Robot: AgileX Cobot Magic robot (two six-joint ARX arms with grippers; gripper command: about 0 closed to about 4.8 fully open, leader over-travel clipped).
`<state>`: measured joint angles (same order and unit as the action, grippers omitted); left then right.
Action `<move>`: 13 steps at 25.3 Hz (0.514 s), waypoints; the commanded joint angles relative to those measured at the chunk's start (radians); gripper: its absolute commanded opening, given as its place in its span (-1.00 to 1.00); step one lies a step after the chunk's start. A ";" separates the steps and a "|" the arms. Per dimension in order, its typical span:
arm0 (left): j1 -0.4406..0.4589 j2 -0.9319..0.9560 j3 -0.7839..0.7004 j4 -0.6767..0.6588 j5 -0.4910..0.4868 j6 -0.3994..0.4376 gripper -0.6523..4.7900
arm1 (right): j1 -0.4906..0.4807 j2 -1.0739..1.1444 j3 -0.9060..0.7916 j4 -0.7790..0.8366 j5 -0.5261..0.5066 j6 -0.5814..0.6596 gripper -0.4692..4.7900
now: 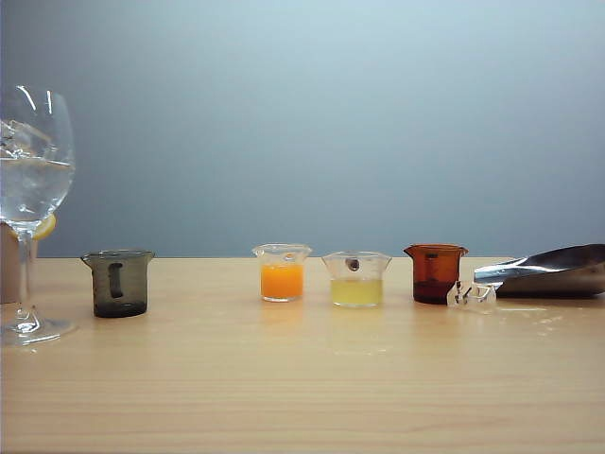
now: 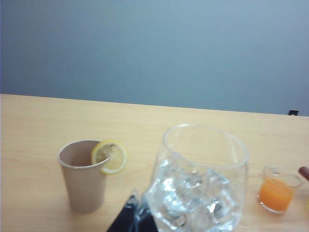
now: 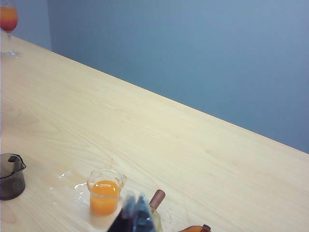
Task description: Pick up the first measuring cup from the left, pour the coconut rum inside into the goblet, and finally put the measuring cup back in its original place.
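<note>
Measuring cup (image 1: 119,282): upright on the table (image 1: 302,378), leftmost of the row — beside the goblet (image 1: 31,180), which holds ice.
Left gripper (image 2: 135,217): behind the goblet; closed.
Right gripper (image 3: 135,212): fingers together, empty — high above the table.

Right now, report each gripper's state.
Left gripper: near the goblet, shut.
Right gripper: shut, empty, high above the table.
</note>
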<state>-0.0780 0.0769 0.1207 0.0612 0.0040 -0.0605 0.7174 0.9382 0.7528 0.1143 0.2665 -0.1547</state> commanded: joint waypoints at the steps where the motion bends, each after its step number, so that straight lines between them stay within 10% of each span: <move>1: 0.002 -0.003 -0.018 0.007 -0.016 0.008 -0.78 | 0.001 -0.003 0.003 0.010 0.001 0.004 -0.82; 13: 0.056 -0.075 -0.112 0.049 0.022 0.014 -0.78 | 0.001 -0.003 0.003 0.009 0.000 0.004 -0.82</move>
<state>-0.0200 0.0032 0.0078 0.1001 0.0231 -0.0563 0.7181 0.9382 0.7525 0.1123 0.2657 -0.1543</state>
